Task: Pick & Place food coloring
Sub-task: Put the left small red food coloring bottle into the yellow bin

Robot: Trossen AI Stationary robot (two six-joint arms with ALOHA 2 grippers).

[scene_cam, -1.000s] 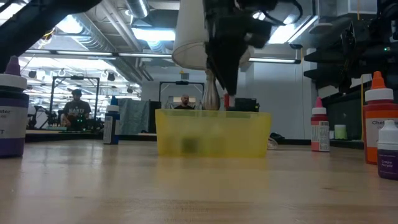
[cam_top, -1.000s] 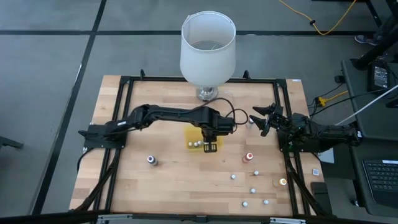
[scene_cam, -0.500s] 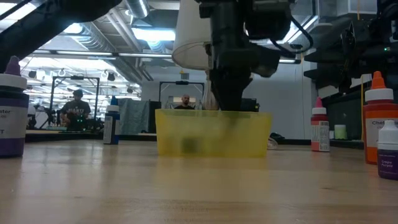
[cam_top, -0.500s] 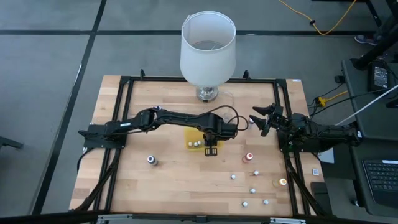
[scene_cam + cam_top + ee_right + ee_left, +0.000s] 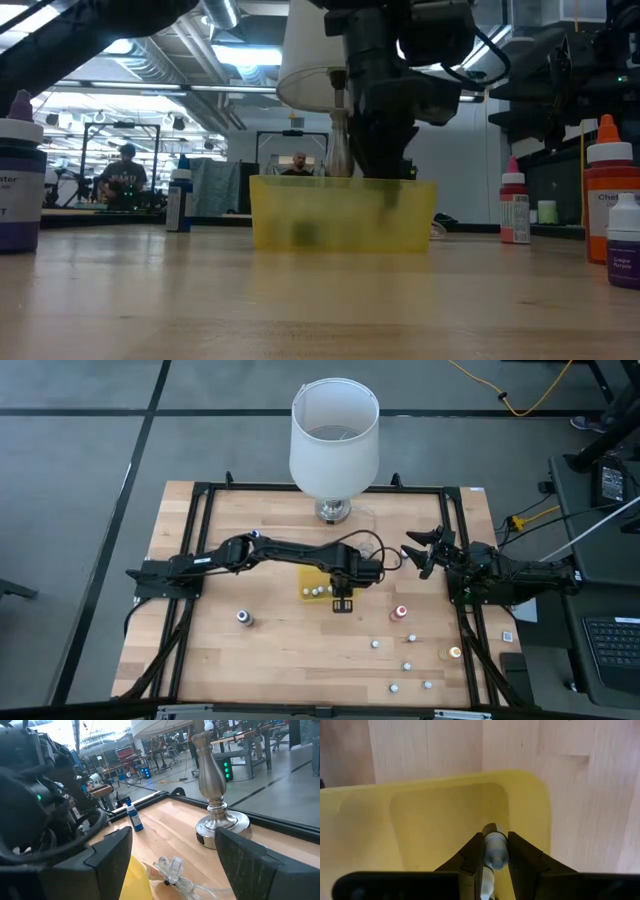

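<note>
My left gripper (image 5: 341,598) points down into the near right corner of the yellow tray (image 5: 308,575), shut on a small pale food coloring bottle (image 5: 495,851). Three more bottles (image 5: 313,591) lie in the tray. Several others stand loose on the table: one near left (image 5: 243,617), a red-topped one (image 5: 400,613), an orange-topped one (image 5: 455,653) and more near right (image 5: 407,665). In the low view the gripper (image 5: 388,165) reaches behind the tray's wall (image 5: 340,212). My right gripper (image 5: 425,550) waits open and level at the table's right edge. My left gripper pinches the bottle's white cap between its two fingers (image 5: 472,852), coming from above and pointing down. The bottle stands along the fingers, its lower end (image 5: 491,828) just over the tray's floor. Whether it touches the floor I cannot tell.
A big white lamp (image 5: 335,435) stands at the far middle on a metal base (image 5: 220,820). A black frame (image 5: 200,495) borders the table. A blue-topped bottle (image 5: 134,817) and a bundled clear power cord lie beyond the tray. Tall bottles (image 5: 610,190) flank the low view.
My left gripper has sunk down into the yellow tray with the bottle still pinched, drifting slightly toward the tray's near right corner. Most of the descent came in the earlier half second. The tray and loose bottles have stayed put.
</note>
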